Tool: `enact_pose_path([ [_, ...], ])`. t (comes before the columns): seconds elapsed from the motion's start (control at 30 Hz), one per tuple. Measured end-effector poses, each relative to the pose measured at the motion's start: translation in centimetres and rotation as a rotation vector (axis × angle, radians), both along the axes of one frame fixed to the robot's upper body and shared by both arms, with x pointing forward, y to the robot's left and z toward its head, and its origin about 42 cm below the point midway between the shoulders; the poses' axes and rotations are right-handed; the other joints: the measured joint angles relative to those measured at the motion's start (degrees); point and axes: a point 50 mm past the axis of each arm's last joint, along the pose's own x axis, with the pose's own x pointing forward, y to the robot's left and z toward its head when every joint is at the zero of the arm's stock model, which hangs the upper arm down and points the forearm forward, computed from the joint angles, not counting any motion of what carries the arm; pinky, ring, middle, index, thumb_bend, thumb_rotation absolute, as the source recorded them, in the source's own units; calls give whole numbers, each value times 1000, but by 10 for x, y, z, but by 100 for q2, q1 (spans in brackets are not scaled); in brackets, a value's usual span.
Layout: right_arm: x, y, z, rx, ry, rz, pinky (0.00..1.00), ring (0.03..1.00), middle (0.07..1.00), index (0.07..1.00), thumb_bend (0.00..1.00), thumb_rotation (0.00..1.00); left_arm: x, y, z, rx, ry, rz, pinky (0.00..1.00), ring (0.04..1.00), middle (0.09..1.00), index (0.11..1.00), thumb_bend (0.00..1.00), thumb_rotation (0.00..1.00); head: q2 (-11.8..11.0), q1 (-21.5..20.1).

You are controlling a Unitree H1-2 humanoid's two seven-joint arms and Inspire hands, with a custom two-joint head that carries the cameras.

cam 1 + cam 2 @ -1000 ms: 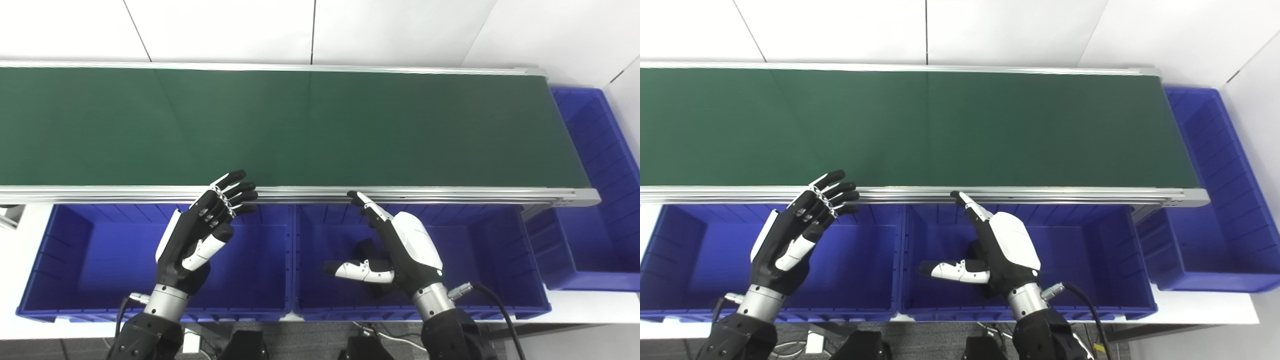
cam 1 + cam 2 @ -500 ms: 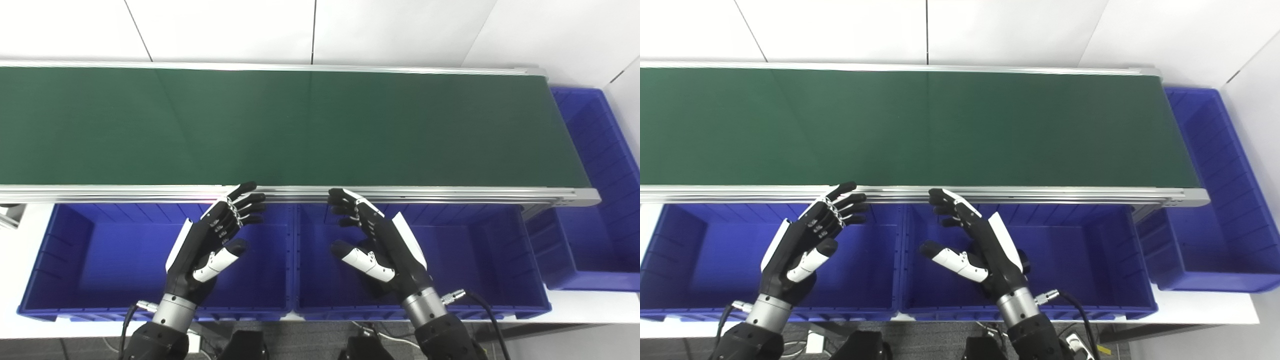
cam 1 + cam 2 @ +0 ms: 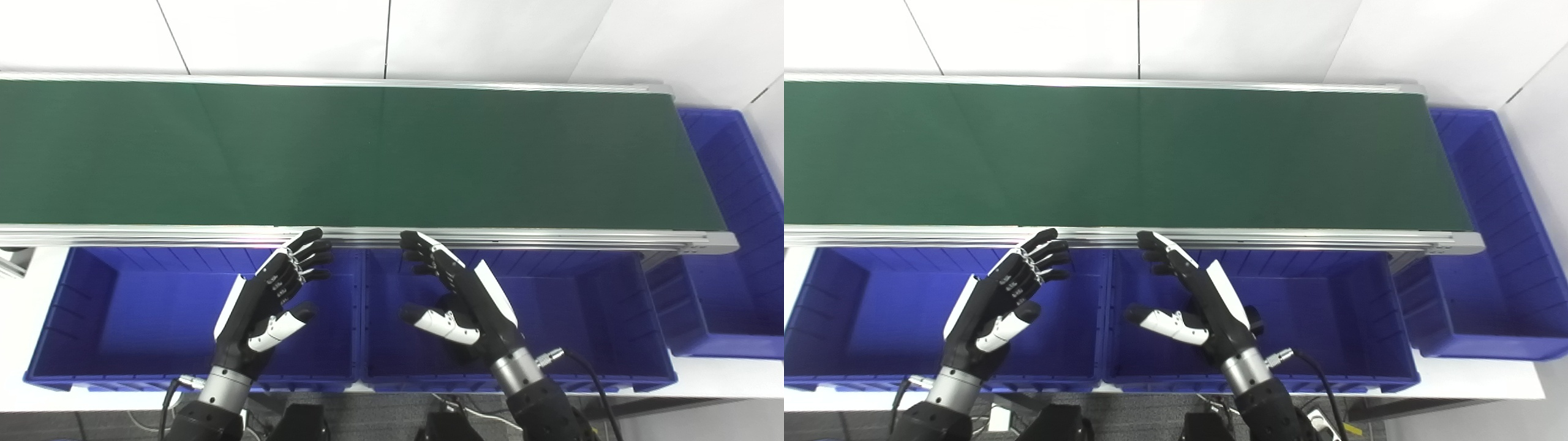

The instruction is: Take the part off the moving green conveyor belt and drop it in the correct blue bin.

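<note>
- Dark part (image 3: 1253, 317) lies low in the middle blue bin (image 3: 1335, 343), mostly hidden behind the right hand (image 3: 1206, 300).
- Left hand (image 3: 269, 300) spread and empty above the left bin (image 3: 122, 306); right hand likewise spread, empty.
- Green conveyor belt (image 3: 380, 153) runs beyond; its left end is cut off.

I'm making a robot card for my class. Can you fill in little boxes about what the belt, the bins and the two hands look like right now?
belt: green conveyor belt, no part visible on it
left bin: blue, under left hand
middle bin: blue, a dark object partly hidden behind right hand
end bin: blue, at belt's right end
left hand: open, fingers apart, holding nothing
right hand: open, holding nothing
</note>
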Motion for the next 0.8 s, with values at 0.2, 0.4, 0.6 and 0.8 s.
enact_pose_path([
  [0.2, -5, -3, -4, 43, -29, -19, 774, 845, 875, 901, 727, 659, -1, -2, -5, 14, -16, 16, 751, 801, 820, 836, 818, 562, -194, 71],
  [0.4, -9, -4, -8, 77, -55, -32, 771, 840, 871, 900, 701, 634, -3, -5, -12, 27, -21, 36, 748, 794, 816, 828, 779, 538, -457, 123],
  [0.6, -11, -2, -12, 94, -62, -38, 766, 835, 869, 898, 691, 611, -5, -5, -18, 40, -22, 36, 744, 789, 812, 822, 748, 503, -686, 167],
  [0.8, -11, 0, -12, 105, -78, -39, 770, 839, 871, 899, 685, 602, -5, -5, -24, 45, -9, 38, 743, 786, 807, 821, 742, 499, -809, 167],
])
